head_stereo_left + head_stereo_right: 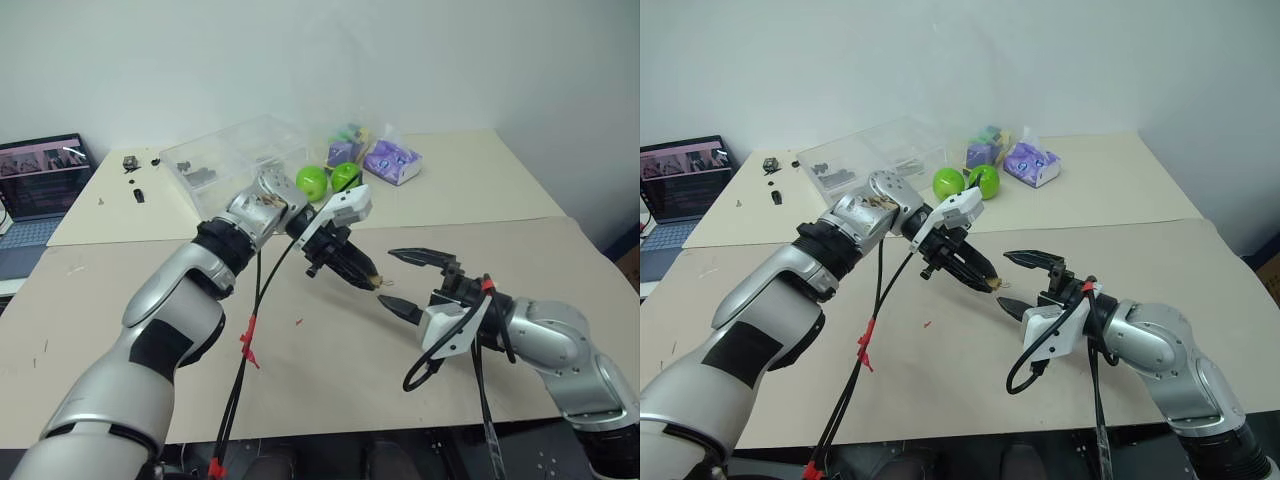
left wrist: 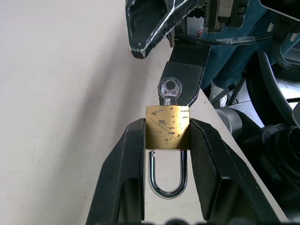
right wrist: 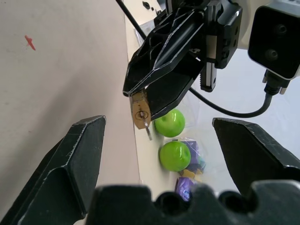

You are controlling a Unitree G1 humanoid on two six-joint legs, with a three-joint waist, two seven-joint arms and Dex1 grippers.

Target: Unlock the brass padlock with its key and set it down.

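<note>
Beige counter (image 1: 330,350), two green apples (image 1: 328,180) at back. Left gripper (image 1: 365,275) raised, right gripper (image 1: 405,280) facing it, jaws wide apart. Left wrist: jaws clamped on brass padlock (image 2: 167,127), key (image 2: 168,89) inserted. Right wrist: padlock hanging between its spread jaws.

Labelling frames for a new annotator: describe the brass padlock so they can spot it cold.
Start at the beige table and follow the robot's left arm out over its middle. Clamped between the left claw is the brass padlock: a small scuffed yellow-brass block with a silver U-shaped shackle and a silver key sticking out, much smaller than the green apples behind.
</note>
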